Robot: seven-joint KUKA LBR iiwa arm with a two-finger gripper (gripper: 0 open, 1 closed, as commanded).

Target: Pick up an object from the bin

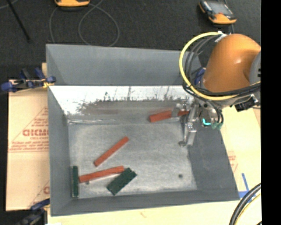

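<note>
Red bar [160, 117] lies against bin's [109, 66] far wall, beside the pincer [186, 141]; pincer apart or together, cannot tell.

Robotics lab or test cell, by every sign. Grey sheet-metal bin [131, 66] set on cardboard, dark matting [153, 26] beyond, thin cable [118, 27] looped loose across it, orange-and-black devices [217, 11] left at the far edge. Industrial arm [246, 101] alongside, under an orange cover [230, 61] and ringed with yellow and black cabling [181, 66].

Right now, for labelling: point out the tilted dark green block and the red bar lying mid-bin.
tilted dark green block [121, 180]: camera view, centre of its top face.
red bar lying mid-bin [112, 150]: camera view, halfway along its length.
</note>
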